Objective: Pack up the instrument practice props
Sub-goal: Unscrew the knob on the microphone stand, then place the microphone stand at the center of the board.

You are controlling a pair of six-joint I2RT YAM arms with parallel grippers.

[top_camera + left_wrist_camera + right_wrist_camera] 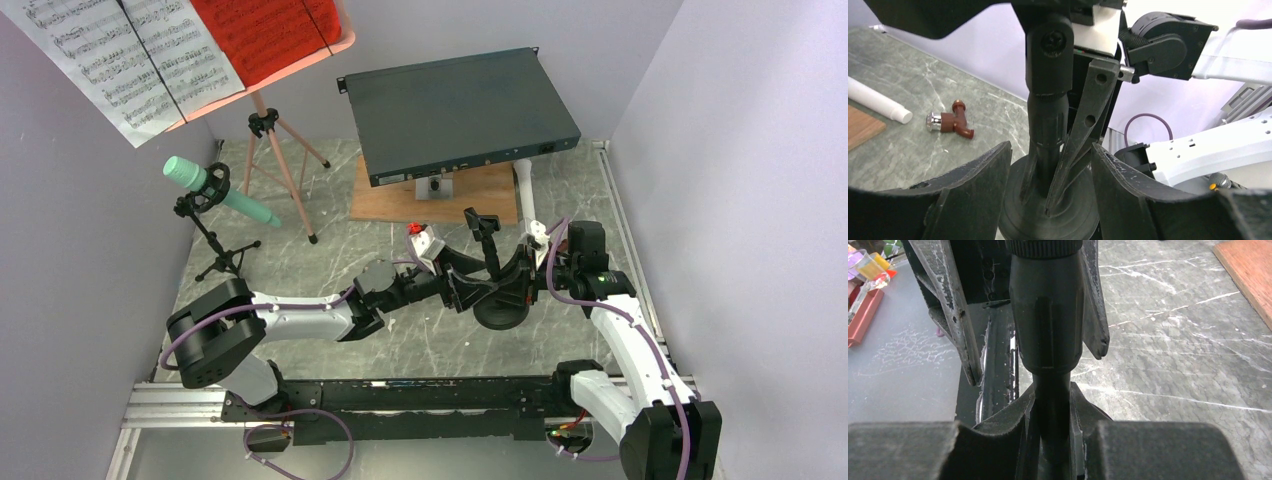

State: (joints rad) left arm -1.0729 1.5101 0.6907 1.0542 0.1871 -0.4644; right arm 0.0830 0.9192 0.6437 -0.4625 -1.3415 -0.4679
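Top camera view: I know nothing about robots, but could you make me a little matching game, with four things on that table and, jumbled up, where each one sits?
Things:
1. grey box
2. mint microphone
3. red page
4. black round-based stand

Places:
A. on the pink music stand
B. between the left gripper and right gripper
C. over the wooden board
D. clipped in a small black tripod

Pairs: 1-C, 2-D, 3-A, 4-B
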